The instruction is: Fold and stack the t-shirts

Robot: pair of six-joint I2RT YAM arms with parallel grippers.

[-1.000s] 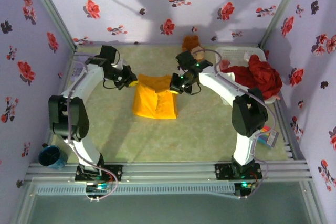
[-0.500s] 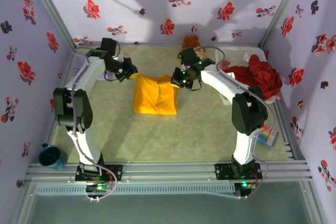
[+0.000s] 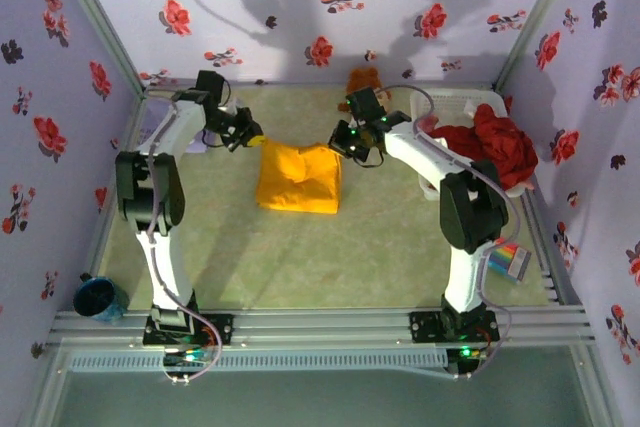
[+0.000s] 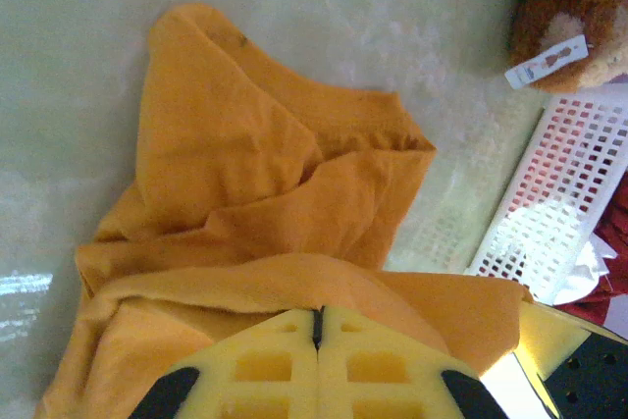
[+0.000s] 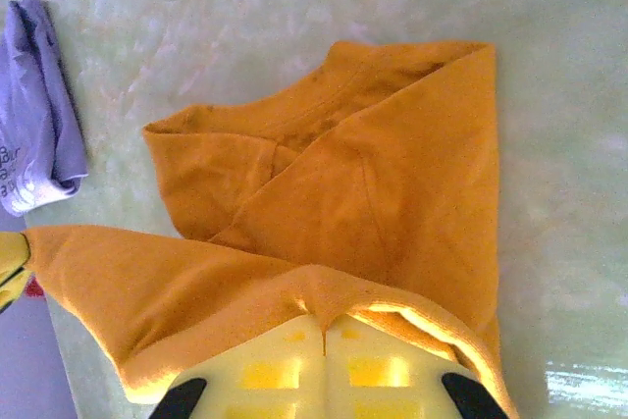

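Two grippers are holding the orange-yellow t-shirt point(image 3: 298, 179) at once: the left gripper point(image 3: 250, 135) is pinching its far-left corner and the right gripper point(image 3: 346, 143) is pinching its far-right corner. In each wrist view the yellow fingers point(image 4: 257, 365) are pressing together, with a fold of orange cloth draping over their tips.

Change over the last second:
- Both grippers are travelling toward the far wall.
- The shirt's near edge is following them up the table point(image 3: 300, 257), so the garment is getting shorter front to back.
- The cloth is sagging and bunching between the two grip points rather than lying flat. The wrist views are showing a lower layer resting on the table in loose diagonal creases under the raised edge.

Meaning for the task: by this evidence, the orange shirt is still being worked into shape and its fold is not yet finishing. The two arms are needing to keep level with each other, since uneven travel is likely to skew the held edge.

The lavender t-shirt point(image 5: 34, 134) is lying folded on the table beyond the left-held corner, apart from the orange one, so stacking is still waiting. The plush toy point(image 3: 363, 80) is sitting just beyond the right gripper, and the white basket point(image 3: 455, 102) is standing near it
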